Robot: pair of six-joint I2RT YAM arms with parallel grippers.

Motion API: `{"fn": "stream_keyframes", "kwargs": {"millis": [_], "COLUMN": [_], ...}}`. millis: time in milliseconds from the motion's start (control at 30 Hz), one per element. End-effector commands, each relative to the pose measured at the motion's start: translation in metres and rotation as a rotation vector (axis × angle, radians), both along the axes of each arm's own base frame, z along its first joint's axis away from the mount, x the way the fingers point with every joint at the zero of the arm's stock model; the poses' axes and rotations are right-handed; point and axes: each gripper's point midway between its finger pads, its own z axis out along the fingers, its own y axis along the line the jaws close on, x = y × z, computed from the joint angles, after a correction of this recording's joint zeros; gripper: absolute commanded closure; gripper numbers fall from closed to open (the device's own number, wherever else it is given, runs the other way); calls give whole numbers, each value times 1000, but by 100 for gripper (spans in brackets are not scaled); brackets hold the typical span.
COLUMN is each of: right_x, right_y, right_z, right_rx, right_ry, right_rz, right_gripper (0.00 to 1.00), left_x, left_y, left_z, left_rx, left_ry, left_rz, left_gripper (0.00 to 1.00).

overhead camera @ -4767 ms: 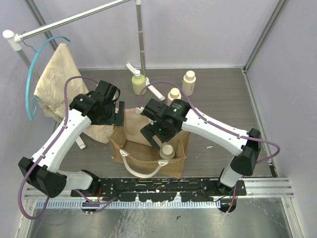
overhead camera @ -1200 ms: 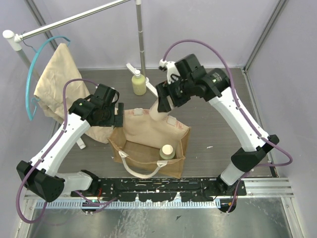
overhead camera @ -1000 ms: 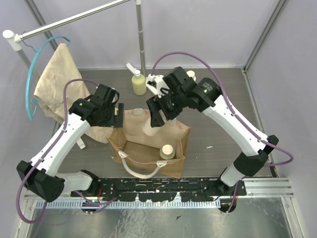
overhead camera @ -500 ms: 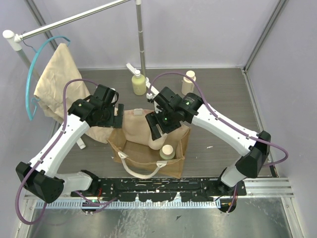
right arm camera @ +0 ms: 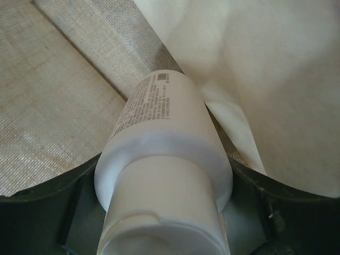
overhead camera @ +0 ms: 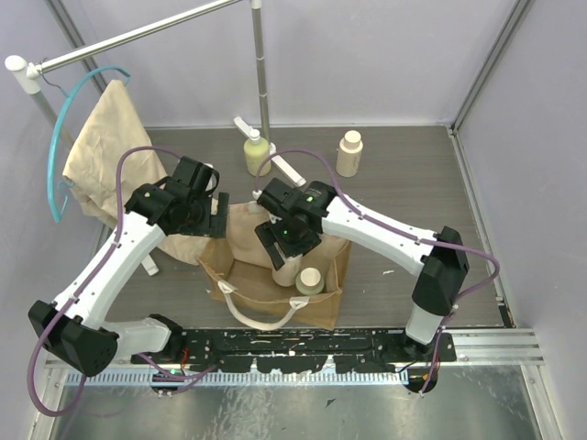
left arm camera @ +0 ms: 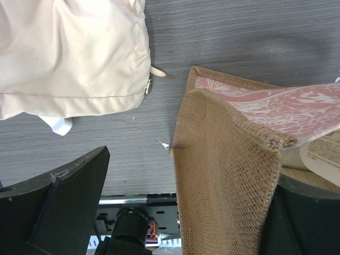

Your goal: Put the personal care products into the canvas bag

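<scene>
The cream bottle [right arm camera: 164, 154] is inside the canvas bag [overhead camera: 332, 291], cap towards the wrist camera and base pointing down at the woven floor. It is clamped at its shoulder by the right gripper [right arm camera: 167, 218], whose jaws press on either side of it. In the overhead view this is just below the middle of the frame, with the olive-green bottle [overhead camera: 309, 280] standing in the bag just beside it. A second cream bottle [overhead camera: 348, 153] and the pump bottle [overhead camera: 258, 156] stand on the table [overhead camera: 404, 192] in the upper middle, well apart from the bag. At the bag's far left corner, the left gripper [left arm camera: 183, 212] has its jaws wide. The burlap corner lies between them, close to one finger and clear of the other, so it looks straddled rather than pinched.

The bottle hangs at a tilt, close to the olive-green one. A pale fold [right arm camera: 255, 79] of lining touches the bottle's side and could catch it or trap it above the floor. With the corner not firmly held, the soft bag could shift or collapse if the right arm brushes the rim or a handle on its way out.
</scene>
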Motion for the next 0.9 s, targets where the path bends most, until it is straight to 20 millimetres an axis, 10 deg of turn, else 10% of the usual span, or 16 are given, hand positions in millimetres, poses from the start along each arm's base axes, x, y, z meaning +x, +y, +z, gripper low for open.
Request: {"fn": "stream_keyframes", "kwargs": {"millis": [0, 367, 700, 867], "right_x": [4, -6, -16, -31], "right_y": [8, 0, 0, -17], "right_z": [16, -34, -17, -44], "right_rx": [8, -78, -64, -129], "right_ry": [-61, -33, -87, -19], "right_rz": [-5, 17, 72, 106], "right_gripper": [99, 99, 99, 99], "left_x": [-8, -9, -7, -6], "left_y": [6, 8, 8, 6], "left_z": [3, 5, 2, 3], "left_rx": [12, 21, 28, 23], "left_ry": [-1, 1, 8, 5], "left_rz": [0, 6, 6, 5], "left_gripper": [2, 2, 2, 2]}}
